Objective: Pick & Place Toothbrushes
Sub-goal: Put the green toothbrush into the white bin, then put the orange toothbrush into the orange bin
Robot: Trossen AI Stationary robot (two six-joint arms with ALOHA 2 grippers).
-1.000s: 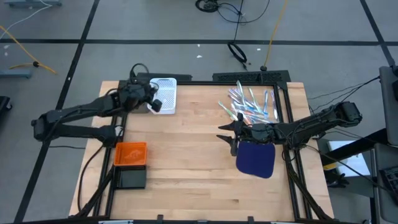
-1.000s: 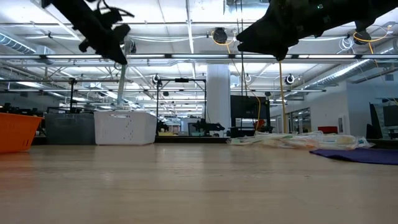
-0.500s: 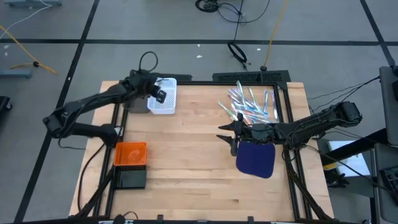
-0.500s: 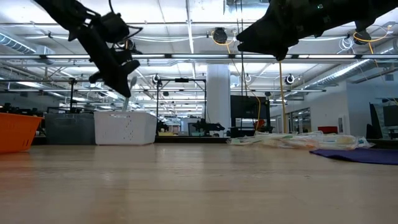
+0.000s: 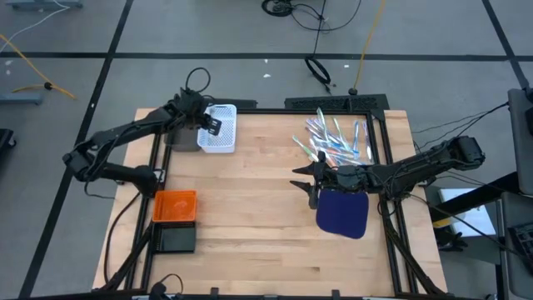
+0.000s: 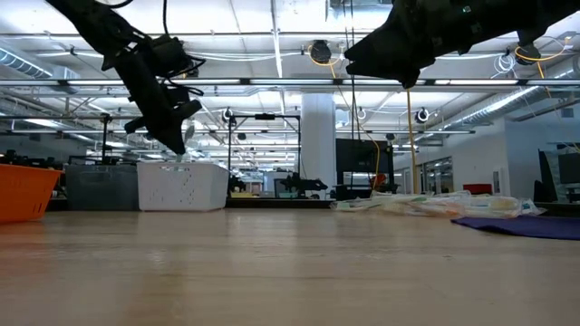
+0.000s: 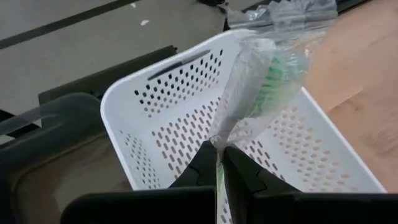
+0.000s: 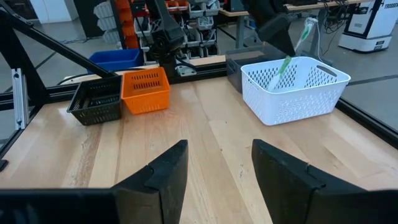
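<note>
High view: in the upper left of the frame the left gripper (image 5: pixel 211 127) hangs over the white basket (image 5: pixel 225 140), while the right gripper (image 5: pixel 305 182) waits near the middle right, just below the pile of toothbrushes (image 5: pixel 335 138) and beside a dark blue cloth (image 5: pixel 343 212). Low view: the left gripper (image 6: pixel 175 138) sits at upper left, just above the basket (image 6: pixel 182 185). Left wrist view: the fingers (image 7: pixel 202 169) are pinched narrow on a wrapped green toothbrush (image 7: pixel 268 78) that slants up over the basket (image 7: pixel 155 81). Right wrist view: the right fingers (image 8: pixel 165 172) stand wide apart, empty. The risk, I judge: the brush leans toward the rim, so letting go from here could tip it over the wall.
</note>
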